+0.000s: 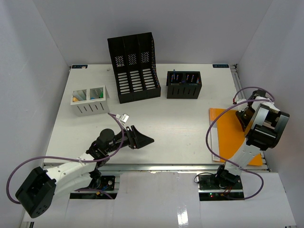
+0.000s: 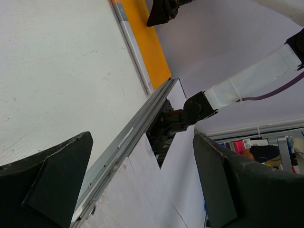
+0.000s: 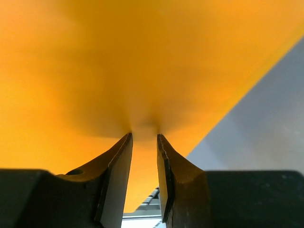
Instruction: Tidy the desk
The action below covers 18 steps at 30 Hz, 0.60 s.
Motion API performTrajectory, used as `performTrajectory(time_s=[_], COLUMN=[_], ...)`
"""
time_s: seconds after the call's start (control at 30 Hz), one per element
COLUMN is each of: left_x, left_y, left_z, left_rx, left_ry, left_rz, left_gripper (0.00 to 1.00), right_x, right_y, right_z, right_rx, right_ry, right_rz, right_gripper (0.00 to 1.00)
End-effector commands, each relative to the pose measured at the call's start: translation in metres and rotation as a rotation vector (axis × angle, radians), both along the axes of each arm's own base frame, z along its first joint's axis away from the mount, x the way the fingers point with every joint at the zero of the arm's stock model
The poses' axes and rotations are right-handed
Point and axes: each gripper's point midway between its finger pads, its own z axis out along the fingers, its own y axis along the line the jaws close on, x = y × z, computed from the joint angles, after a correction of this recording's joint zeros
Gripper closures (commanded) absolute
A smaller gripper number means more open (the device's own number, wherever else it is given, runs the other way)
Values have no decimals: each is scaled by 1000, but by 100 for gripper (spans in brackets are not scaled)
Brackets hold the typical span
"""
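Here is the surface [image 1: 180, 123], white, flat and matt, with a silver rail [image 1: 161, 166] along its near edge. The piece in play sits at its right end: a folder [image 1: 223, 128], orange and smooth, lying near the right edge with a pale strip down its left side. Its long axis runs from the rail toward the far side, slightly skewed.

We find the right tool [image 1: 244, 116] over the folder's far part, so the right arm is clearly the nearer one. From the wrist, the right tool [image 3: 144, 135] has its jaws drawn to a narrow slot. The folder [image 3: 142, 57] fills the view and lies flat, with the fingers' shadows near the tips. We read that as no pinch yet on the sheet, which looks thin and likely to flex.

The left tool [image 1: 142, 139] hangs over the middle near the rail, well apart from the folder. Its jaws are spread wide and hold nothing. Its own view, taken from the left tool [image 2: 142, 137], looks across the surface [image 2: 57, 71] to the folder [image 2: 147, 47].

Farther out, a tall black slotted rack [image 1: 135, 66] stands at the far side, to the far left of the right tool. A small black bin [image 1: 184, 84] sits just beside it, and a white tray [image 1: 90, 100] lies off to the left. If the folder belongs in the rack, we judge it must travel left and away, then be turned on edge.
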Motion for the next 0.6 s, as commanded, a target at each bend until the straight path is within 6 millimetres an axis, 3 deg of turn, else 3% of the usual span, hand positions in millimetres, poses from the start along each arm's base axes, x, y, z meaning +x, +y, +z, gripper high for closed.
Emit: performTrajectory(time_s=[0.0,0.23,0.57], left_x=[0,-1,-2], left_y=[-1,-1,1], left_z=[11,9,7], left_rx=[-19,-21,-15], left_ry=[-37,-34,-32], left_rz=[-3,-3,2], left_gripper=[2,2,2], right_x=[-1,-4,-8], right_y=[29,73,163], right_z=[0,-3,-7], right_rx=[100,132,234], right_ry=[10,25,51], right_rz=[13,93,245], right_gripper=[66,67,67])
